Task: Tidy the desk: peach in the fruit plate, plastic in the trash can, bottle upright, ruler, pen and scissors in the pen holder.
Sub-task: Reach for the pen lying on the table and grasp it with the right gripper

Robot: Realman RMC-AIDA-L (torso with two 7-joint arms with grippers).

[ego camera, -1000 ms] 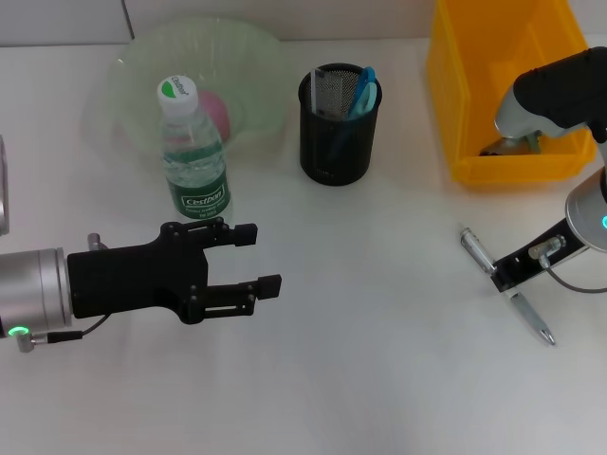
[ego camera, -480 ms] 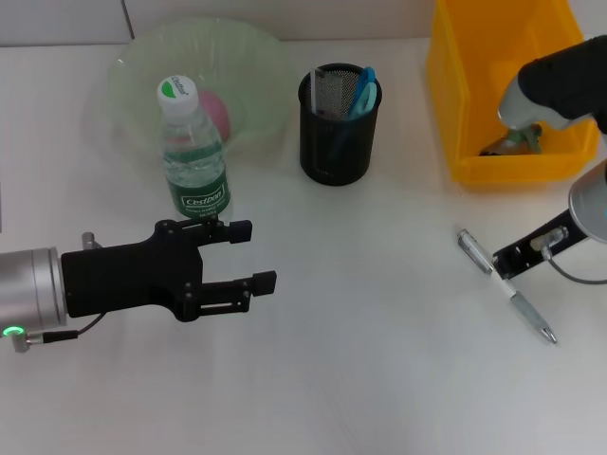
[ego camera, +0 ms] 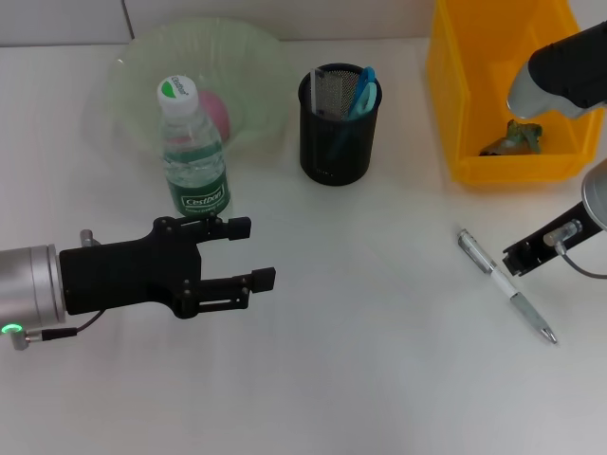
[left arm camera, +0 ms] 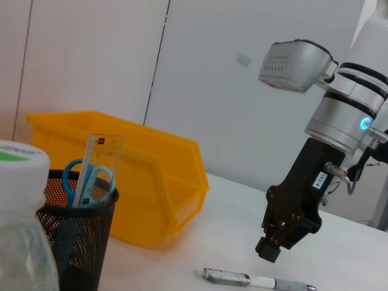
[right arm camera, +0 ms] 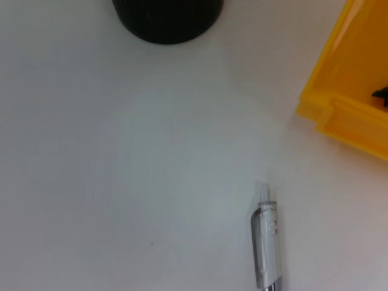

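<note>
Pen [ego camera: 503, 298]: flat on the tabletop near its right edge, not yet in the holder [ego camera: 340, 123]. Right gripper [ego camera: 524, 256]: just beside it, jaws closed on nothing. Left gripper [ego camera: 248, 253]: jaws apart, near the bottle [ego camera: 193, 152]. Your risk: a thin, round pen rolls or slips from a shallow pinch.

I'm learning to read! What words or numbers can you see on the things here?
Bottle label: a white word, maybe "Cestbon", too small to be sure.
Bottle cap: small print, too blurred to read.
Ruler in the pen holder: number marks, too small to read.
Sticker on the right gripper: digits, too small to read.
Pen: no writing seen.
</note>
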